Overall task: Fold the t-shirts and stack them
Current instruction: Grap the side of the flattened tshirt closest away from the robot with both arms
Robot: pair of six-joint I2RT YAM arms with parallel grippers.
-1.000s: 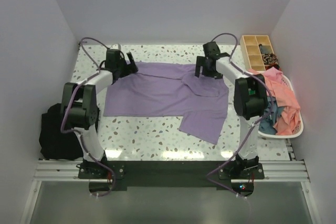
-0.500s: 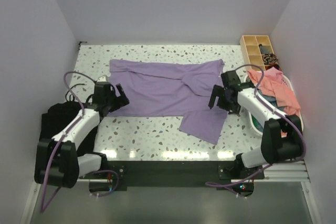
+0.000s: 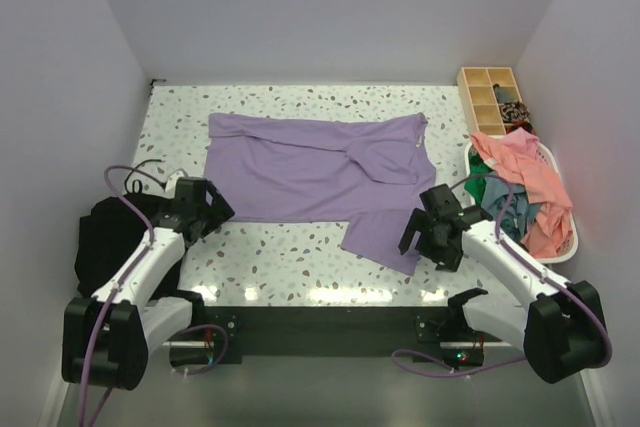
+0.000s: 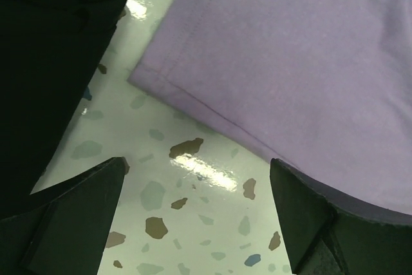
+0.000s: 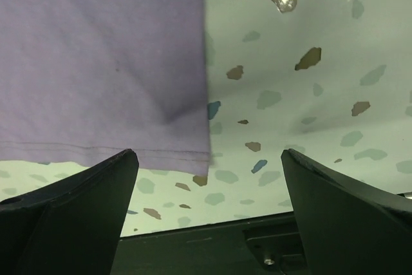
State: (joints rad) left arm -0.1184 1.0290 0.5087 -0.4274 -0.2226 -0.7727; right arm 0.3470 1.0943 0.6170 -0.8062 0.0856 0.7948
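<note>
Both arms are drawn back to the near edge of the table point(image 3: 290, 259), whereas a second ago they were stretched out to the far corners of the lavender t-shirt point(image 3: 300, 162). That shirt is spread flat across the middle of the speckled top, with one part projecting toward the near right. The left gripper point(image 3: 212, 209) is held wide open with nothing in it, just beside the shirt's near left hem corner and close to the black fabric bundle point(image 3: 100, 247). The right gripper point(image 3: 420, 237) is likewise spread wide and empty, low over the near corner of the projecting part. A salmon-pink t-shirt point(image 3: 530, 172) and a teal t-shirt point(image 3: 505, 212) are heaped in the white basket point(image 3: 562, 249) at the right, beyond which a wooden divided box point(image 3: 490, 92) is set.
</note>
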